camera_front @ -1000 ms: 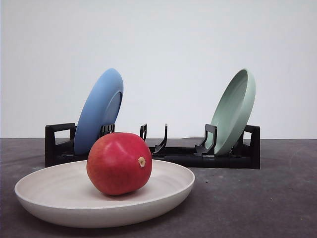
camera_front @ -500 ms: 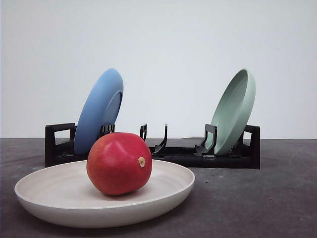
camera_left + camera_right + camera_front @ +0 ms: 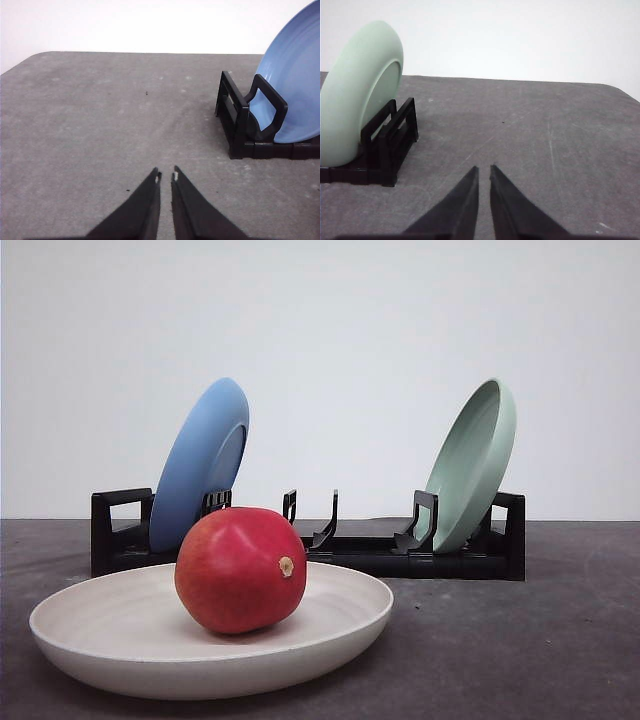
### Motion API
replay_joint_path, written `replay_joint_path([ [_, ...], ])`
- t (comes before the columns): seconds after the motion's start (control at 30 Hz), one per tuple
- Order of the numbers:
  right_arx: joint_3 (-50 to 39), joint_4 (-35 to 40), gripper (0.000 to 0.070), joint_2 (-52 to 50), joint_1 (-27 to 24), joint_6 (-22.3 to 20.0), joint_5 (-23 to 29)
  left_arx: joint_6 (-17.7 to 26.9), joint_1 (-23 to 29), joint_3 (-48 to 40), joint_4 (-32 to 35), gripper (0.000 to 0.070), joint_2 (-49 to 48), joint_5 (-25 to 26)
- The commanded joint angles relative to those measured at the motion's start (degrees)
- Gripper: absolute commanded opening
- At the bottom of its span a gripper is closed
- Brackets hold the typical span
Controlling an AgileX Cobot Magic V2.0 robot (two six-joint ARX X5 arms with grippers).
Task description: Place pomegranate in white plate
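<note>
A black dish rack [image 3: 400,555] sits on the dark grey table [image 3: 560,640], running left to right toward the back. A blue plate [image 3: 200,465] stands on edge in the rack's left end, tilted, its top leaning right. A pale green plate [image 3: 472,465] stands on edge at the right end, likewise tilted. The slots between the two plates hold nothing. Behind is a plain white wall [image 3: 340,340].

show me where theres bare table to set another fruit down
Bare table lies to the right of the white plate, in front of the black rack. In the wrist views, more grey surface runs past both rack ends, beyond the blue plate and the pale green plate. It's crowded front left, where the pomegranate sits in the white plate.
</note>
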Motion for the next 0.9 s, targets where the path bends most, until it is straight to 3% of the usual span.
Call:
replay_joint_path([
  [0.0, -0.2, 0.8, 0.0038, 0.1, -0.1, 0.8, 0.0, 0.4, 0.0, -0.5, 0.6, 0.0023, -0.1, -0.2],
  [0.87, -0.2, 0.8, 0.0038, 0.1, -0.1, 0.8, 0.0, 0.4, 0.0, -0.5, 0.6, 0.0023, -0.1, -0.2],
])
